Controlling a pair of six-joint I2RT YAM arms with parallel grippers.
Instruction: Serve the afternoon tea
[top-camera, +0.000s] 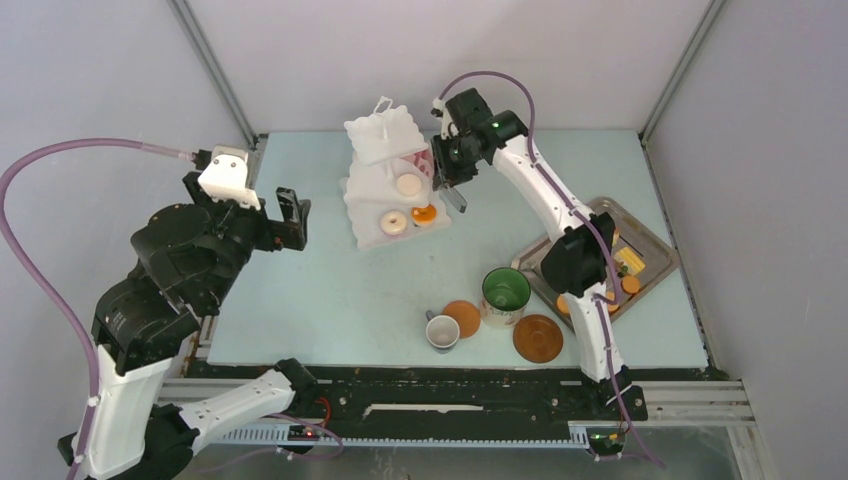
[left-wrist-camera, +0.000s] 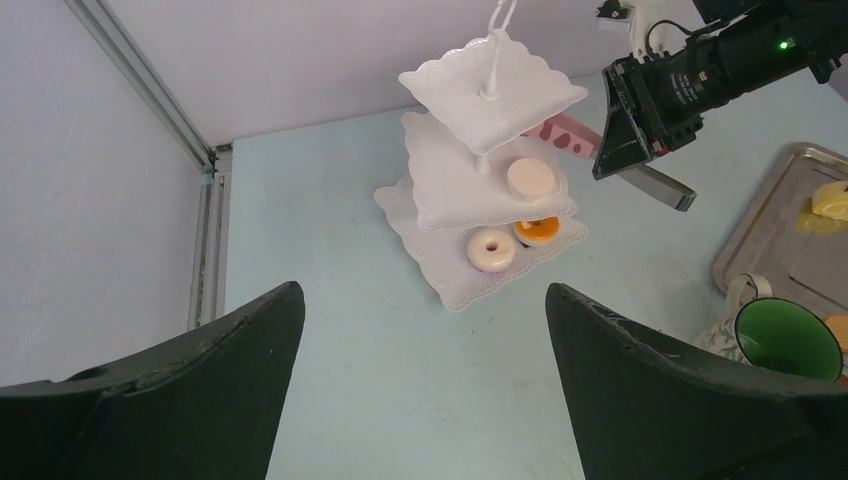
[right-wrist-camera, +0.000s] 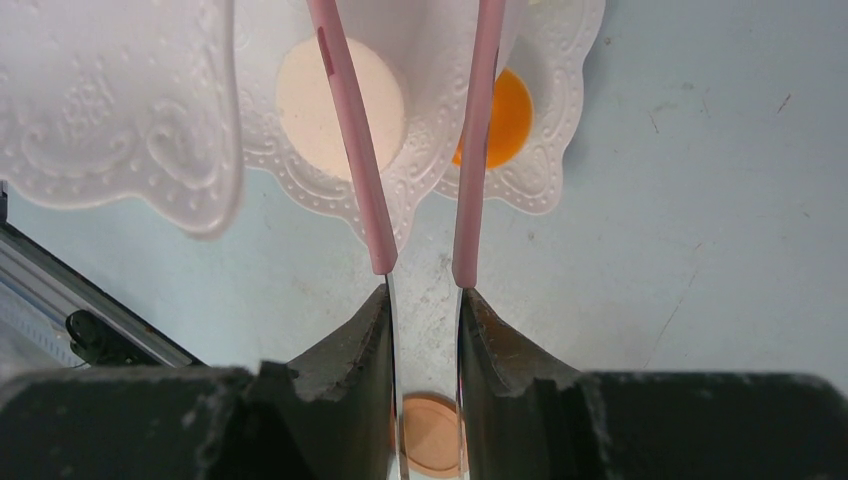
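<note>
Stand (top-camera: 383, 150): white, three tiers, upright at the far middle of the table (top-camera: 300, 300).
On the stand: cream round (top-camera: 408, 184) on the middle tier; white doughnut (top-camera: 393, 222) and orange round (top-camera: 424, 213) side by side on the bottom tier; top tier bare.
Pink spot at the back of the middle tier: pink cake or tip of the tongs, not clear.
Right gripper (right-wrist-camera: 425, 292): clamped on the metal handle of the tongs (right-wrist-camera: 350, 150), reaching over the right side of the stand; pink arms of the tongs apart, tips cut off in the wrist view, so a pastry between them or not, cannot tell.
Left gripper (left-wrist-camera: 422, 290): jaws wide apart, nothing between them, hanging to the left, well apart from the stand.
On the tray (top-camera: 650, 240): yellow wedge (top-camera: 628, 260) and second orange round (top-camera: 631, 284), partly hidden behind the right arm; maybe more there, too hidden to say.
Drinks: green-lined mug (top-camera: 506, 290), white cup (top-camera: 442, 332) and brown saucer (top-camera: 538, 338) near the front edge; cup on the bare table, not on the saucer; smaller brown disc (top-camera: 462, 317) just beside the cup.
Progress, as a judgement: about the middle; three pastries placed, at least two more to bring from the tray, top tier to fill, cup probably to set on its saucer.
</note>
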